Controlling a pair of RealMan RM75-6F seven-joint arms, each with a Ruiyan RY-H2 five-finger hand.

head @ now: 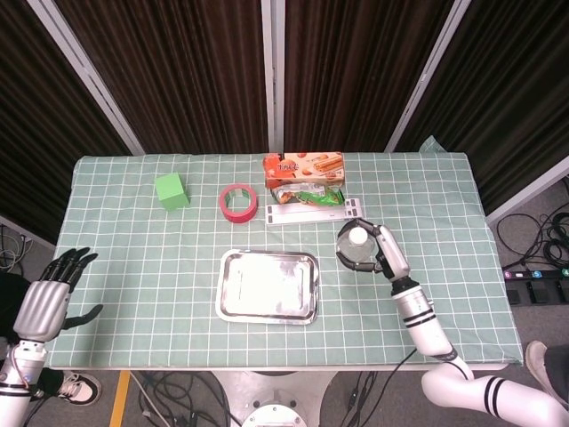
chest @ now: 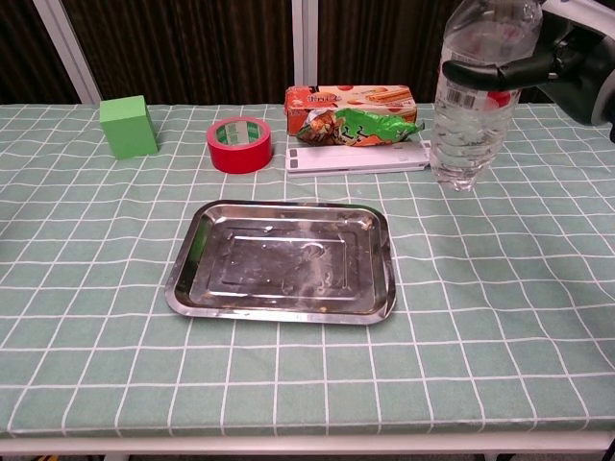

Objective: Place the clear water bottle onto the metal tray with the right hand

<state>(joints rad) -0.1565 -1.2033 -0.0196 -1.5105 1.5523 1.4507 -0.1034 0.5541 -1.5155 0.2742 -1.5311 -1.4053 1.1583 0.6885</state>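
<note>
My right hand (head: 384, 253) grips the clear water bottle (chest: 473, 101), my fingers (chest: 478, 71) wrapped around its upper body just above the red label. The bottle stands upright in my grip, its white cap showing from the head view, and its base looks clear of the desk (head: 133, 258), though I cannot tell that for sure from the chest view. It sits off the metal tray (chest: 282, 261): the tray lies on the checked green cloth to the left of my right fingers and a little nearer the front edge of the desk, apart from the bottle.

Just beyond and left of my right fingers lies a flat white strip (chest: 357, 157), and the bottle's base appears right beside its end in the chest view. Behind that strip rest a green snack bag (chest: 360, 126) and an orange biscuit box (chest: 349, 97), the bag lying against the box's front. Further left of my fingers sit a red tape roll (chest: 239, 144) and then a green block (chest: 128, 126), both well apart from the tray.

My left hand (head: 52, 298) hangs off the left edge of the desk, well away from everything on it; its fingers are spread apart and hold nothing.
</note>
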